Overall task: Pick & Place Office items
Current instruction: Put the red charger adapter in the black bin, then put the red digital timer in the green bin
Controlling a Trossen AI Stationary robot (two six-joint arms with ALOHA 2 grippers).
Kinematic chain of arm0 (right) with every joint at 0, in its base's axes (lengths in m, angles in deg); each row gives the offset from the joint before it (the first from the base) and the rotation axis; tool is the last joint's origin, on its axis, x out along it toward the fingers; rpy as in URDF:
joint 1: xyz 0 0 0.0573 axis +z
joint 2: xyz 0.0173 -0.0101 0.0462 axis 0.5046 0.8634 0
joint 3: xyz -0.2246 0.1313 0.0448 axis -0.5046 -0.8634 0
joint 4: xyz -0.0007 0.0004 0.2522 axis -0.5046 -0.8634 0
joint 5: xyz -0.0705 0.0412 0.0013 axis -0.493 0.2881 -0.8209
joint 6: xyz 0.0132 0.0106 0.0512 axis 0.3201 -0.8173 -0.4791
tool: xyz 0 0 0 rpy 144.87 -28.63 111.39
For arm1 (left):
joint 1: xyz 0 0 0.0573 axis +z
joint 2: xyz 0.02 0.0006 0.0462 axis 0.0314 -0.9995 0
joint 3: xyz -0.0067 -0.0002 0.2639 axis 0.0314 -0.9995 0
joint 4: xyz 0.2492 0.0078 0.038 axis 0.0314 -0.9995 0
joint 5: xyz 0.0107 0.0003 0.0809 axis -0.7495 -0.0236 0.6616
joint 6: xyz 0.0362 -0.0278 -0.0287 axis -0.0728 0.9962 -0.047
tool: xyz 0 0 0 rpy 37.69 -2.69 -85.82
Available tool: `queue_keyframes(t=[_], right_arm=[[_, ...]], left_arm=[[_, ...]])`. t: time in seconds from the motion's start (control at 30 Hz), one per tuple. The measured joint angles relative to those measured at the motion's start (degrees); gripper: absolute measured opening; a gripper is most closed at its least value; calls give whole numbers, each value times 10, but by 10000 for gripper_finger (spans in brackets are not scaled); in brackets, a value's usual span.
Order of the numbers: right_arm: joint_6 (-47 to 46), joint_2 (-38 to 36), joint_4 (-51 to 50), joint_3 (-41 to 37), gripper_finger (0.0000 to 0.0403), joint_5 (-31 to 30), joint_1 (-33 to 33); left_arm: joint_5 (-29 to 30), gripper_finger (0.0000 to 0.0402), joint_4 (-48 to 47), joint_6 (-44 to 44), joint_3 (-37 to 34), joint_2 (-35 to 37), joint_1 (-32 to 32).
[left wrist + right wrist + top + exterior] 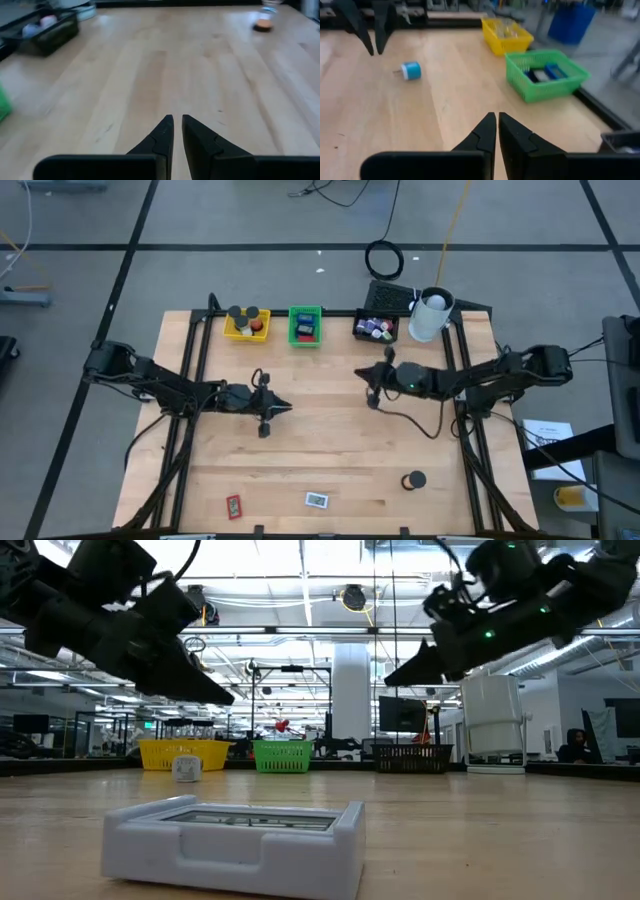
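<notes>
Right claw (373,385): fingers together, nothing between them; hangs above the counter's right-centre, just in front of the black tray.
Right claw, own wrist view (497,119): tips nearly touching over bare wood.
Left claw (277,410): fingers drawn close with a thin slit between, holding nothing; hangs above the counter's left-centre, pointing toward the middle.
Left claw, own wrist view (177,120): tips side by side over bare wood.
Blue roll (411,70): small blue cylinder with a white end, lying on its side on the counter ahead of the right claw, apart from the trays.
Black tray (377,328): back edge, right of centre; several small purple, white and green bits inside.
White cup (430,315): upright, just beside the black tray on its right.
Green tray (305,325): back edge, centre; holds blue flat pieces.
Yellow tray (246,324): back edge, left of the green tray; holds dark round rolls and a red piece.
Black roll (414,480): alone on the counter, front right.
White-framed piece (317,500): flat, front edge, near centre.
Red piece (233,506): flat, front edge, left of the white-framed piece.
Counter (320,450): pale wood.
</notes>
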Motion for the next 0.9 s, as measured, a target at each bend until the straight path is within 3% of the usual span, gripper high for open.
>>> queue_keyframes(t=[0.23, 0.53, 0.7, 0.9], right_arm=[[24, 0, 146, -67, 1, -4, 9], [19, 0, 161, -76, 3, -4, 9], [20, 0, 169, -76, 4, -4, 9], [19, 0, 173, -76, 4, -4, 9]], left_arm=[[-8, 47, -92, -55, 48, 0, -37], [-11, 47, -415, -62, 192, 0, -150], [-19, 47, -564, 57, 249, 0, -219], [12, 52, -656, 161, 286, 0, -302]])
